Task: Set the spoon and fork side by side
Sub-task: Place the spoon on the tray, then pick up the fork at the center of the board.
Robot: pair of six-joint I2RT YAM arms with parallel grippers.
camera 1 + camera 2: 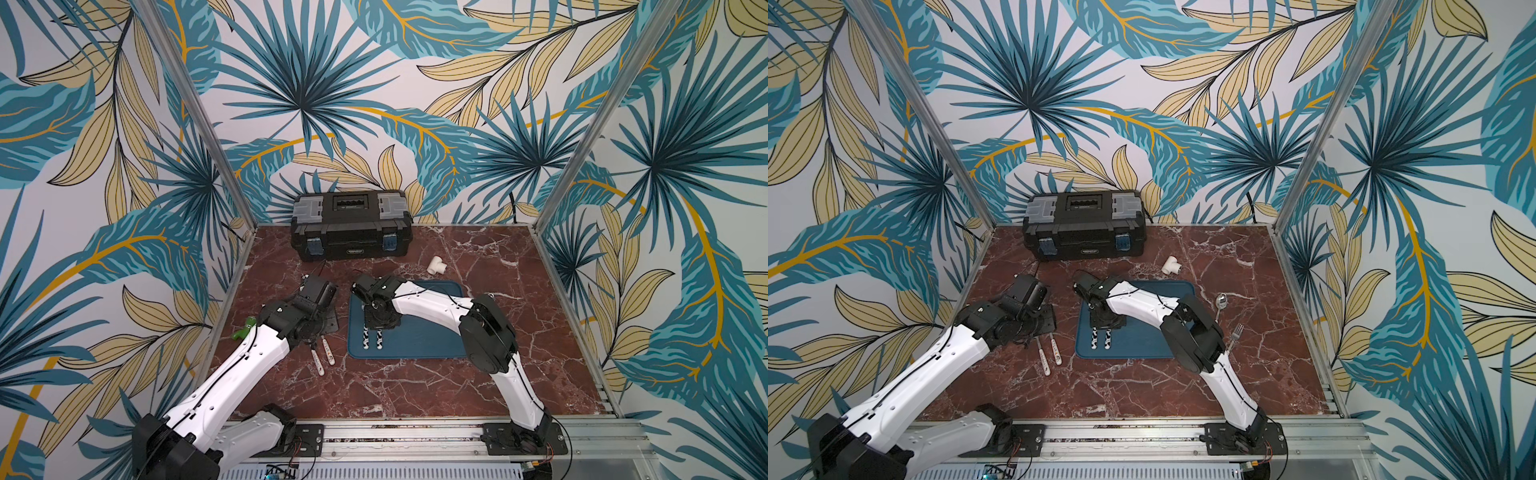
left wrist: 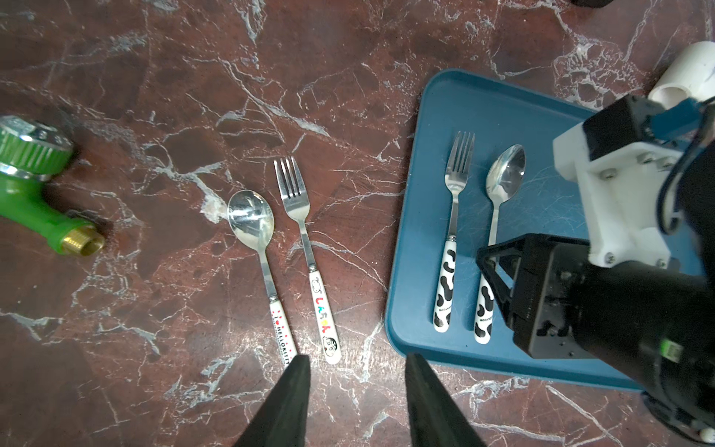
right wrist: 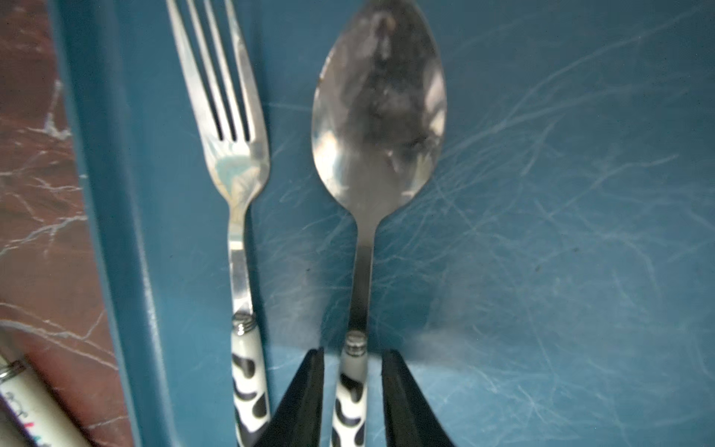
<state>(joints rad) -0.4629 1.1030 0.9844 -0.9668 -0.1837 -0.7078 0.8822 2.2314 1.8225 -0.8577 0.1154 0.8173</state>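
Leaf-patterned walls (image 1: 374, 104) close round a red marble desk (image 1: 415, 386), and a black toolbox (image 1: 351, 226) sits beyond the blue tray (image 1: 428, 343), against the back wall. From where I stand, everything turns on that tray. On it, near the edge facing the left arm (image 1: 249, 357), the cow-handled fork (image 2: 458, 174) and cow-handled spoon (image 2: 503, 182) lie parallel and close without touching, heads toward the toolbox and handles at the tray's near edge. The right gripper (image 3: 353, 352) hangs over the tray with its jaws straddling the spoon's handle just behind the metal collar. A sliver of blue shows on each side, so it looks released rather than clamped. That arm is plainly the nearer one, and I'd guess a straight lift with no sideways drag would leave the pair aligned. Off the tray on the left arm's side, a second spoon (image 2: 251, 220) and second fork (image 2: 296, 193) lie side by side on the marble. The left gripper (image 2: 358, 358) is spread and empty just off their handle ends.
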